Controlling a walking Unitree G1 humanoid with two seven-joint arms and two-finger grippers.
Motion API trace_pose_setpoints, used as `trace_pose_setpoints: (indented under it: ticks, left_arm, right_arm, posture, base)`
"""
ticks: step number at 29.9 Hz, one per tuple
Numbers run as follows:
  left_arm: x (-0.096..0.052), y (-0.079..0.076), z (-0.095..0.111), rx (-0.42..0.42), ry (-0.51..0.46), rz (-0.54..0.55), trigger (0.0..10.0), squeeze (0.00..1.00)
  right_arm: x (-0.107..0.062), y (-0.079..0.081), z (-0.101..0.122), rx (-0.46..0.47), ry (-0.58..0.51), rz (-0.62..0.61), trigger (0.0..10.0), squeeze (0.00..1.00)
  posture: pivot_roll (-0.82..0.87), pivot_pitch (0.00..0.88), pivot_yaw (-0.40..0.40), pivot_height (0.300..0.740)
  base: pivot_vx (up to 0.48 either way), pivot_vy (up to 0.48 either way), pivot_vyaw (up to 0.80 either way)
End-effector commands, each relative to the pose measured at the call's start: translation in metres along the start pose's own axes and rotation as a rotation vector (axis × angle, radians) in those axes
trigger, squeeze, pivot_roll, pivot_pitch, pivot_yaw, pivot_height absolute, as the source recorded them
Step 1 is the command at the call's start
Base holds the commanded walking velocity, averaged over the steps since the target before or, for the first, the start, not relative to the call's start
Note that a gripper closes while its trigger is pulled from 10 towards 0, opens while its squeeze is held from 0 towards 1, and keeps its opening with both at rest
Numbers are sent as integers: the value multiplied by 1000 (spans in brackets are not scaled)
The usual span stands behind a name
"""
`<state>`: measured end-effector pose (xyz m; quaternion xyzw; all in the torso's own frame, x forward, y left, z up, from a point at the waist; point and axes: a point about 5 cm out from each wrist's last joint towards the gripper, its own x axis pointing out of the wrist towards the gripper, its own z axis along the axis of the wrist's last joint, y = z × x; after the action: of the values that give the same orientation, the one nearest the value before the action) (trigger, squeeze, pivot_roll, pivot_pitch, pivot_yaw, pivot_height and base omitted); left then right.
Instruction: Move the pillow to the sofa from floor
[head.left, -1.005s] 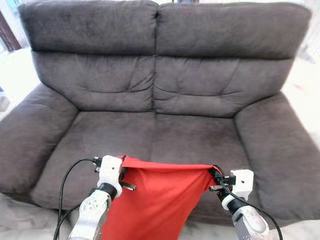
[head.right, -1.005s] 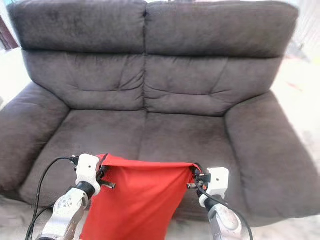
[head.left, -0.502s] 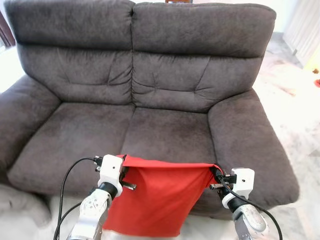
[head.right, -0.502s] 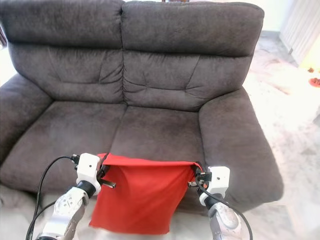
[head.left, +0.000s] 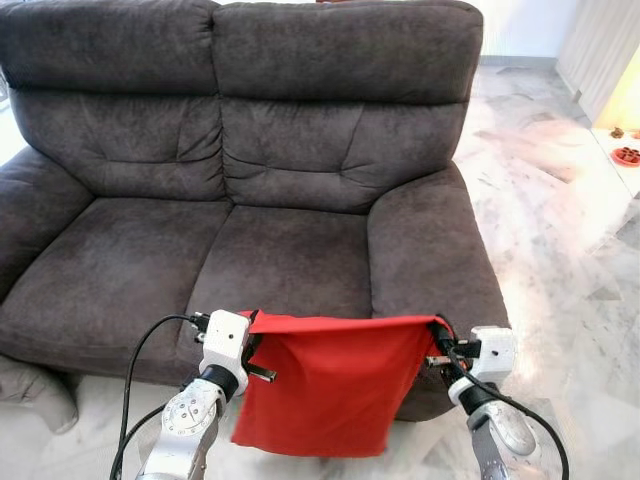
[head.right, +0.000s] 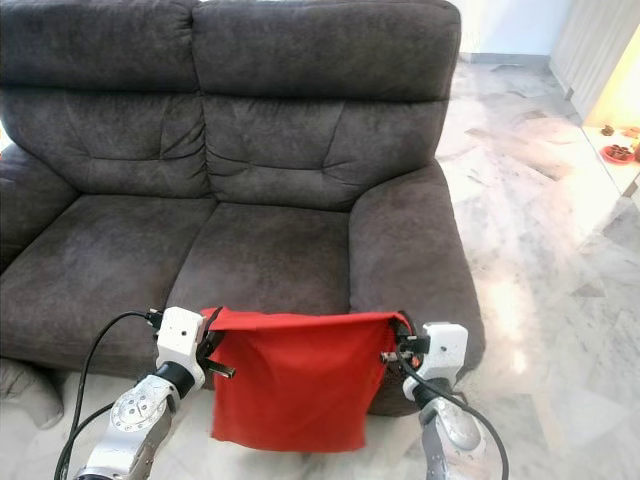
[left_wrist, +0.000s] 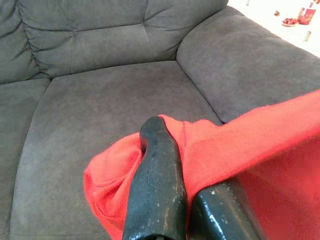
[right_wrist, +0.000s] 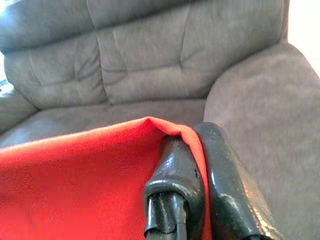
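red pillow (head.left: 330, 385) stretched between left pincer (head.left: 247, 343) and right pincer (head.left: 436, 345), both pinching its corners

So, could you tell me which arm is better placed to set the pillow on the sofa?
Neither alone: left gripper and right gripper each pinch a top corner of the red pillow, level, before the sofa.

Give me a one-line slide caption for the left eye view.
Both grippers, left and right, hold a red pillow stretched by its top corners before a dark grey sofa.

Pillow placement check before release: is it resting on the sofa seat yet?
No, the red pillow hangs between the left gripper and right gripper, before the sofa.
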<state>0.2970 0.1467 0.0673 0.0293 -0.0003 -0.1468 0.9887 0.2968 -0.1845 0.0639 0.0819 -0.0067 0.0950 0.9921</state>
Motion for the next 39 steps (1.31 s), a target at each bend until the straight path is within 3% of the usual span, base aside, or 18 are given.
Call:
trace_pose_setpoints:
  ticks: [1,18,31,39]
  left_arm:
    - [1,15,22,52,-96,43,10000,0]
    - [-4,20,39,156,-153,88,10000,0]
    - [4,43,86,212,-275,171,10000,0]
    - [3,52,100,248,-293,199,10000,0]
  right_arm:
    - [2,-4,20,-4,-119,-41,10000,0]
    - [2,5,29,-17,-171,-55,10000,0]
    - [18,8,83,-61,-360,-71,10000,0]
    - [20,16,97,-66,-397,-42,10000,0]
  posture:
    - [-39,90,58,740]
    - [-39,67,65,740]
    - [-32,102,61,740]
    - [-30,138,58,740]
  base:
    - [0,0,0]
    - [0,0,0]
    - [0,0,0]
    - [0,0,0]
